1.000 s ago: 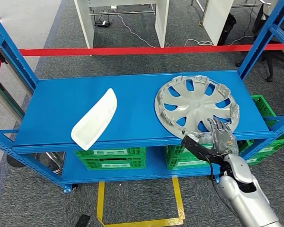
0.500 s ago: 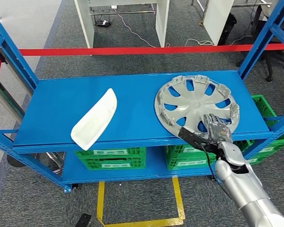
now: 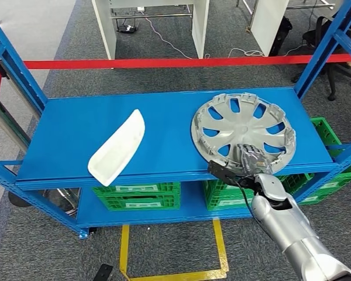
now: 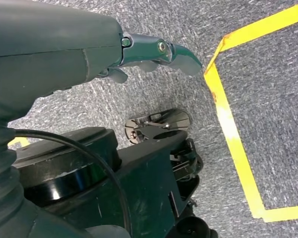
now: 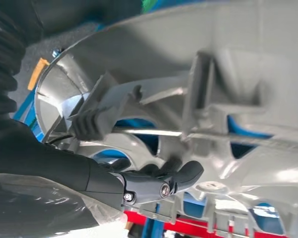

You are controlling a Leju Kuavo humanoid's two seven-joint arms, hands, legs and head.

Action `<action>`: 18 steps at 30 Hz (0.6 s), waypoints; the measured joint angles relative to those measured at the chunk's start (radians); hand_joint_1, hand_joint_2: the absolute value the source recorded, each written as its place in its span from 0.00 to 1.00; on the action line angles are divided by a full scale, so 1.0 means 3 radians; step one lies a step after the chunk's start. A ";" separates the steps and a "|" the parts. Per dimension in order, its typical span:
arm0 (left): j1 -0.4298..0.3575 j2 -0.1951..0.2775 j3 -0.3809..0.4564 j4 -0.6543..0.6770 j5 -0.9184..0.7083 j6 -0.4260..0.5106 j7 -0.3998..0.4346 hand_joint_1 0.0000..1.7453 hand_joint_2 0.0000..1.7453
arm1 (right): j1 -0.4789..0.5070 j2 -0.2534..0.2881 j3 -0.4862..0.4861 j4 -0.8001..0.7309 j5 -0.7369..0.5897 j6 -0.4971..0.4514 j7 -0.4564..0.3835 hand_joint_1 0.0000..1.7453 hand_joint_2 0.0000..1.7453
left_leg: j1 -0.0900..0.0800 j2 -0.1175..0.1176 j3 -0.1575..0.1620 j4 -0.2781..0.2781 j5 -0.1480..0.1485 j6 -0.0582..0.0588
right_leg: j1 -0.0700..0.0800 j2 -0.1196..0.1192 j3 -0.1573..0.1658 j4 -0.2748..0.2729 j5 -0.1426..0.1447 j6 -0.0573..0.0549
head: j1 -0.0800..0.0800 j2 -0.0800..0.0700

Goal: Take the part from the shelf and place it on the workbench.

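Head view count: one silver hubcap (image 3: 243, 130), one white curved panel (image 3: 117, 147), both on the blue shelf (image 3: 76, 132); stacked green crates (image 3: 136, 195) on the lower level.
Right hand (image 3: 248, 158): over the hubcap's near rim, fingers (image 5: 185, 173) laid on the ribbed inner face; grip closure, cannot tell.
Left hand (image 4: 155, 52): hangs over grey carpet beside yellow floor tape (image 4: 233, 134), fingers straight, holding nothing.
Hubcap: lies flat under the right hand, inner side up, clips round the rim, blue showing through the spoke gaps.
Panel: well off to the right hand's left, lying diagonally.
Beyond the hand: red tape barrier (image 3: 187, 61) behind the shelf.
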 joint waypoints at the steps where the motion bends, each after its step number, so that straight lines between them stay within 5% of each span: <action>1: 0.0000 0.0000 0.0003 0.0000 0.0000 0.0000 0.0000 0.00 1.00 | -0.0002 0.0006 0.0017 0.0008 0.0012 -0.0011 -0.0011 1.00 1.00 | 0.0000 0.0000 0.0000 0.0000 0.0000 0.0000 | 0.0000 0.0000 0.0000 0.0000 0.0000 0.0000 | 0.0000 0.0000; 18: 0.0002 0.0001 0.0017 0.0000 -0.0001 0.0003 -0.0004 0.00 1.00 | 0.0008 0.0042 0.0165 0.0013 0.0069 -0.0074 -0.0053 1.00 1.00 | 0.0001 0.0012 0.0017 -0.0001 0.0008 -0.0004 | 0.0001 0.0014 0.0010 0.0001 0.0011 -0.0002 | 0.0000 0.0000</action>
